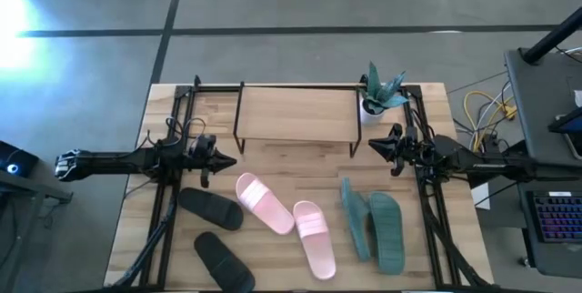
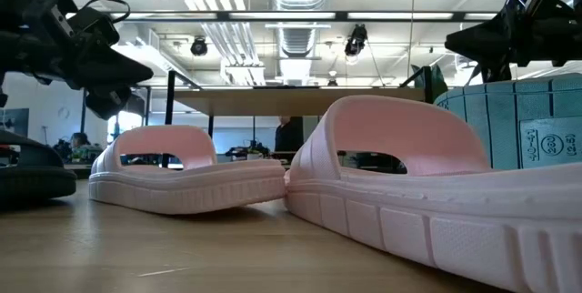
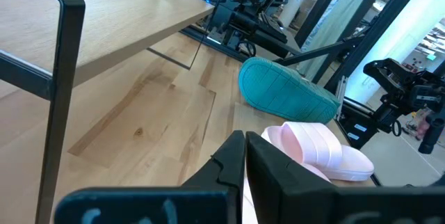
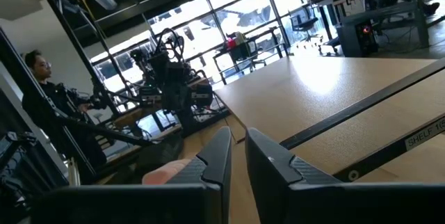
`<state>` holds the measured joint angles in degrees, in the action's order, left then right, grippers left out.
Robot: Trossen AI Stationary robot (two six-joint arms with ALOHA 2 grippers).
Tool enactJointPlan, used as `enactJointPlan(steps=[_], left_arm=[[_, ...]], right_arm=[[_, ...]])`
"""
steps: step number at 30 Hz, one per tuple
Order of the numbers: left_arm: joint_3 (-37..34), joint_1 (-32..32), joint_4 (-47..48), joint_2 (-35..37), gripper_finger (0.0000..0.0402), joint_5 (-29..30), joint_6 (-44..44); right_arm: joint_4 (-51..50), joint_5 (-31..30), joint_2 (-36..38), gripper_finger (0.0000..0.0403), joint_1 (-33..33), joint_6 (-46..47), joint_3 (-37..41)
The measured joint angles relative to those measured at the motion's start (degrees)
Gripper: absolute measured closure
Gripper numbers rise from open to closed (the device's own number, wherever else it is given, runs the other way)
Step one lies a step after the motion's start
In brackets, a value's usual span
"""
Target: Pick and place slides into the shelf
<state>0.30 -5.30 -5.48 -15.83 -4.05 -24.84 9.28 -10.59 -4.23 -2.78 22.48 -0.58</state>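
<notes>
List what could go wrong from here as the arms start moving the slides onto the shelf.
1. The two teal slides lie tight together, one tipped on its edge; grabbing one may drag the other.
2. The potted plant stands right at the shelf end, near the right tool; a swing could topple it.
3. The pink slides sit side by side and may nudge each other.

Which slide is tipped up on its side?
One teal slide, the one nearer the pink pair. It stands on its edge, leaning by its flat teal partner. The pink and black slides all lie flat.
</notes>
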Motion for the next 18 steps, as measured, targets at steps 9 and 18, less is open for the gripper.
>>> enactJointPlan(steps=[9, 18], left_arm=[[0.0, 0.0, 0.0, 0.0, 0.0402, 0.0, 0.0], [0.0, 0.0, -0.1, 0.0, 0.0402, 0.7, -0.1]], right_arm=[[0.0, -1.3, 0.0, 0.0365, 0.0, 1.0, 0.0], [5.8, -3.0, 0.0, 0.0365, 0.0, 31.8, 0.0]])
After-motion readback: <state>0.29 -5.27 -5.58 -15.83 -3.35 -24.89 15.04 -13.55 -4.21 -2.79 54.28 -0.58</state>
